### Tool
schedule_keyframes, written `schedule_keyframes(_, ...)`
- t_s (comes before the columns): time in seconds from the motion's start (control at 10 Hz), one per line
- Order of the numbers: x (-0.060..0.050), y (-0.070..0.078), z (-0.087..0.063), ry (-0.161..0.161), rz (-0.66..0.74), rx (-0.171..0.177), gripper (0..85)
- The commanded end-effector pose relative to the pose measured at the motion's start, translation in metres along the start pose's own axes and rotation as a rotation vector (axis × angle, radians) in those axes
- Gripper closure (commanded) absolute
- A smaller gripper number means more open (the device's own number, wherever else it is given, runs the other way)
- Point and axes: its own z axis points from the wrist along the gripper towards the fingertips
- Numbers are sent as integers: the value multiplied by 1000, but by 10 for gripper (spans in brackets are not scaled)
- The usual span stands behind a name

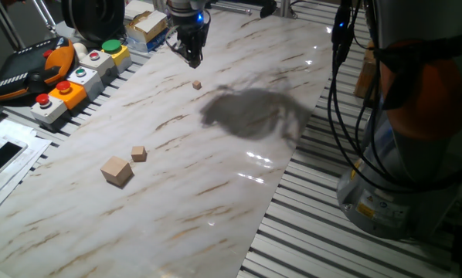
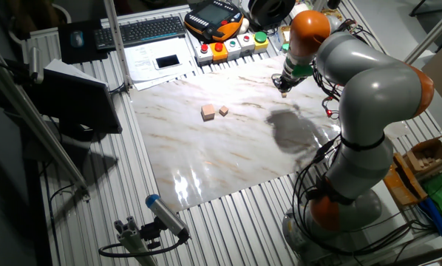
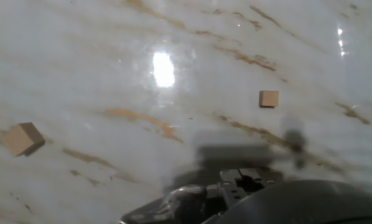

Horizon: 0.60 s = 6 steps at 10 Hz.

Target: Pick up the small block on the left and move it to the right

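The small block (image 1: 197,85) is the tiniest light-brown cube and lies alone on the marble tabletop (image 1: 215,193). It also shows in the hand view (image 3: 269,98), right of centre. My gripper (image 1: 193,57) hangs well above the table a short way beyond the block, not touching it and holding nothing. Its dark fingers taper together, and I cannot tell whether they are open or shut. In the other fixed view the gripper (image 2: 284,89) is at the table's far right side. The medium cube (image 1: 139,154) and the largest cube (image 1: 117,171) sit together far from the small block.
A row of button boxes (image 1: 76,81) and an orange-black pendant (image 1: 30,69) line one table edge, with cardboard boxes (image 1: 146,27) behind the gripper. The arm's base (image 1: 416,154) and cables stand past the opposite edge. The arm's shadow (image 1: 254,112) lies mid-table.
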Motion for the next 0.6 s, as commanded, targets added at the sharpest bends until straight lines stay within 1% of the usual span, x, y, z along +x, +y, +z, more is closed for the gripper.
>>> schedule_keyframes(0.0,0,0,0,1,5,2,843)
schedule_keyframes(0.2,0,0,0,-17,-10,13,843)
schedule_keyframes(0.3,0,0,0,-14,-29,2,843)
schedule_keyframes(0.4,-3,-5,6,-13,-46,-8,843)
schedule_keyframes(0.5,-11,-13,18,-8,-54,-15,843)
